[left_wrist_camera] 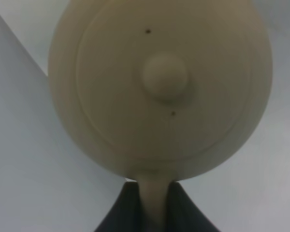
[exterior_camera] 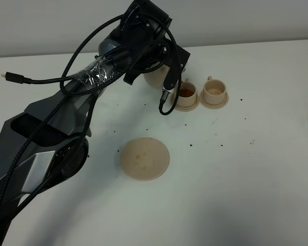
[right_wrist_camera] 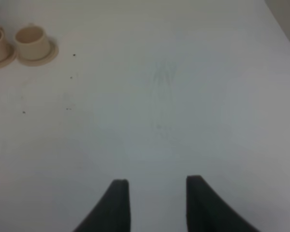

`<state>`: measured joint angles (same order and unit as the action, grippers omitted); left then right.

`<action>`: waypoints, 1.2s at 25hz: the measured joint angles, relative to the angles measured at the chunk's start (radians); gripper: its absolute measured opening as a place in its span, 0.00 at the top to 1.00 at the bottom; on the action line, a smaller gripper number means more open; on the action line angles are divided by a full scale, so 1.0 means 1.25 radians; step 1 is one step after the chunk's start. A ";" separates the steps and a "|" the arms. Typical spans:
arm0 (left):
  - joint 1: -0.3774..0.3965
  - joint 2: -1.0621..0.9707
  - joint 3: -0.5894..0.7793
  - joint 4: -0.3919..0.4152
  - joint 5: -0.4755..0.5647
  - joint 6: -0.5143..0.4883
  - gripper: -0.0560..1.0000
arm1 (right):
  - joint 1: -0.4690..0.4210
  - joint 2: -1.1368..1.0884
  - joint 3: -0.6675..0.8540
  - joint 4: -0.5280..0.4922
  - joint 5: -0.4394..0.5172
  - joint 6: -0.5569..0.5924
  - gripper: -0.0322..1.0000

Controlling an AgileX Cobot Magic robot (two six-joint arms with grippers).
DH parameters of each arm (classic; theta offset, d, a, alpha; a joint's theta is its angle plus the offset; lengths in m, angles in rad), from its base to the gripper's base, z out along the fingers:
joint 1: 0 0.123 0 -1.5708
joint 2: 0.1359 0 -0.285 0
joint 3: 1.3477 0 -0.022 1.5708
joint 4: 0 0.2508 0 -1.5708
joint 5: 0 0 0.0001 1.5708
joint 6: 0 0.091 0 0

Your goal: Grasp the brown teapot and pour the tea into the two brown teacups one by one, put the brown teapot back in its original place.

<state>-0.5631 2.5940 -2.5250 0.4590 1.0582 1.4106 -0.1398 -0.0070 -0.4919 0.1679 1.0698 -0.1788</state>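
Brown teapot (left_wrist_camera: pixel 159 87) hangs, its handle (left_wrist_camera: pixel 153 200) pinched between 2 fingers (left_wrist_camera: pixel 121 216) of the left gripper (left_wrist_camera: pixel 153 186); right gripper (right_wrist_camera: pixel 156 180) stands spread, empty.

Behind the saucer plate (exterior_camera: pixel 143 159) and to its right stand the left teacup (exterior_camera: pixel 186 93) and right teacup (exterior_camera: pixel 214 89), side by side, each on a small saucer (exterior_camera: pixel 187 107). The teapot (left_wrist_camera: pixel 159 96) is straight behind the plate, just beside the left teacup.
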 joint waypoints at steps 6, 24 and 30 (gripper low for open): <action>0.000 0.000 0.000 0.001 -0.004 0.019 0.81 | 0.000 0.000 0.000 0.000 0.000 0.000 0.67; 0.000 0.000 0.000 0.001 -0.018 0.072 0.81 | 0.000 0.000 0.000 0.000 0.000 0.000 0.67; 0.000 0.000 0.000 0.001 -0.019 0.078 0.81 | 0.000 0.000 0.000 0.000 0.000 0.000 0.67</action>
<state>-0.5631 2.5940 -2.5250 0.4597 1.0348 1.5076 -0.1398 -0.0070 -0.4919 0.1679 1.0698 -0.1788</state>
